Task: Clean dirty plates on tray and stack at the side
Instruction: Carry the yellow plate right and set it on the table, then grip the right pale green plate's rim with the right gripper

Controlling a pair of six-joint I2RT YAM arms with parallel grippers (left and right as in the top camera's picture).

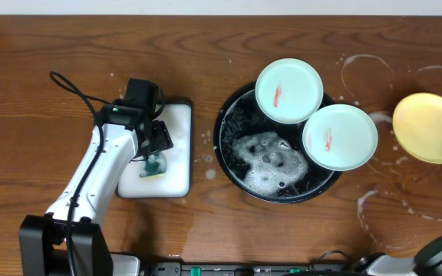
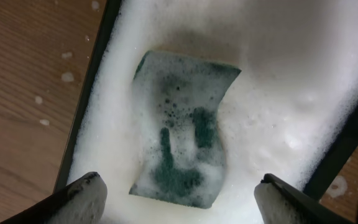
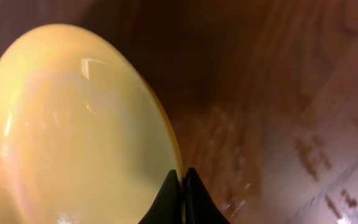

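Note:
Two mint-white plates, each with a red smear, rest on the black tray [image 1: 232, 157]: one [image 1: 288, 90] at its far rim, one [image 1: 339, 136] at its right rim. Suds [image 1: 271, 161] lie in the tray's middle. My right gripper [image 3: 182, 180] is shut on the rim of the pale yellow plate [image 1: 428, 127], also in the right wrist view [image 3: 67, 124], held above the wet tabletop at the right side. My left gripper [image 2: 179, 199] is open over the green sponge [image 2: 182, 127] lying in the sudsy white dish [image 1: 176, 146].
Whitish soapy rings [image 1: 367, 73] and smears mark the wood tabletop at the right of the tray. The left arm's cable [image 1: 71, 84] loops over the table at the left. The dish's dark rim [image 2: 82, 106] shows in the left wrist view.

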